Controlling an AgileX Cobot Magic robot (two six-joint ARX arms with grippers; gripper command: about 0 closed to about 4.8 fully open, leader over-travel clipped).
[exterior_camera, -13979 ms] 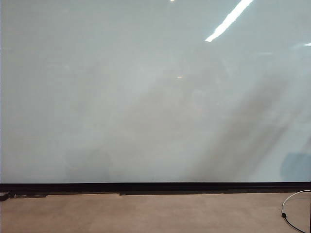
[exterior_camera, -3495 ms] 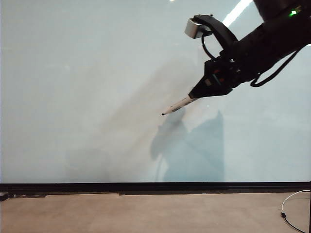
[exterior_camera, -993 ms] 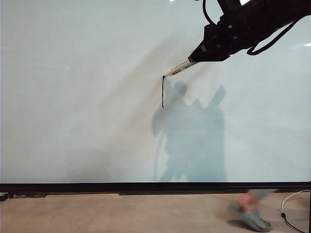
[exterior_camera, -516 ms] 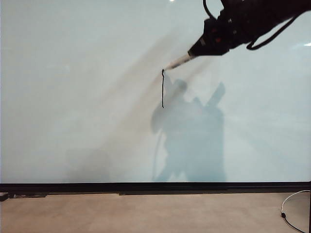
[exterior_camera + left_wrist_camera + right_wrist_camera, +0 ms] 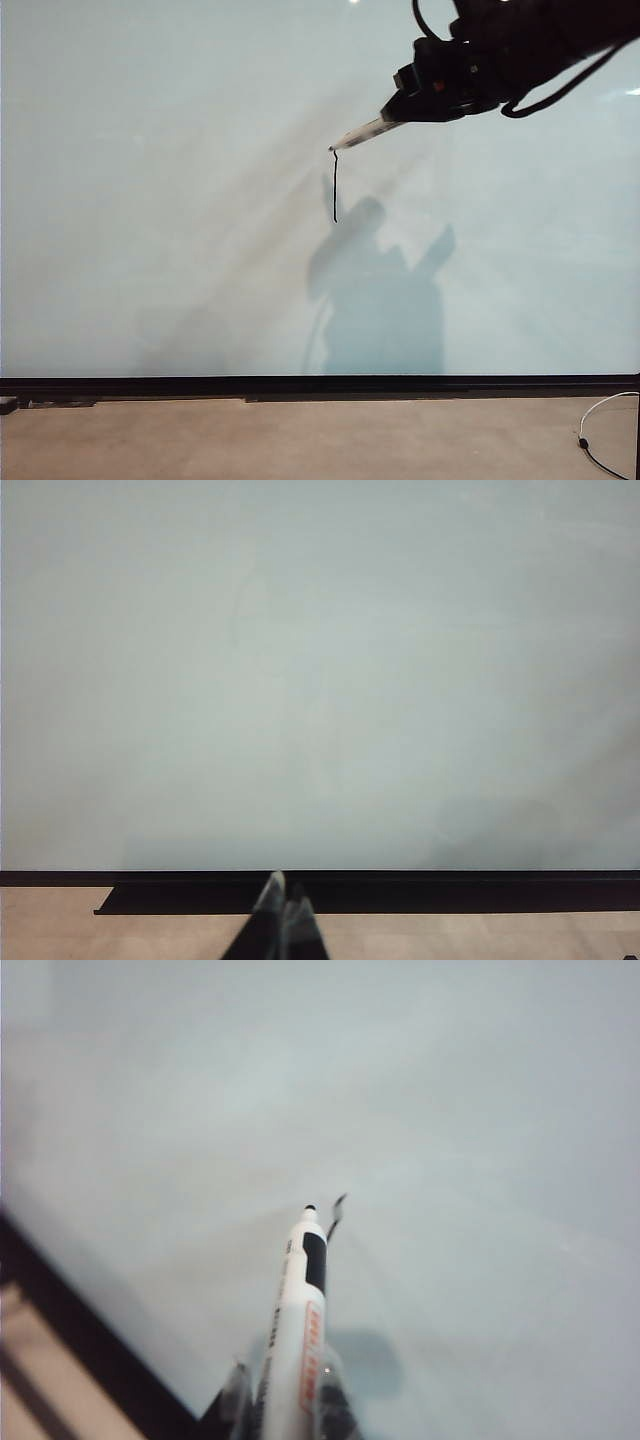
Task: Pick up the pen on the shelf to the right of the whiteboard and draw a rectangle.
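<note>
Black ink on the whiteboard (image 5: 150, 200) is one vertical stroke (image 5: 334, 188); right gripper (image 5: 400, 103) clamps the pen (image 5: 360, 134), tip at its top. Turning the corner may skip or wobble. Left gripper (image 5: 283, 910) sits closed, empty, low by the board's edge

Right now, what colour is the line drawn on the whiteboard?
Black: a thin vertical line on the pale whiteboard, clearest in the exterior view.
</note>
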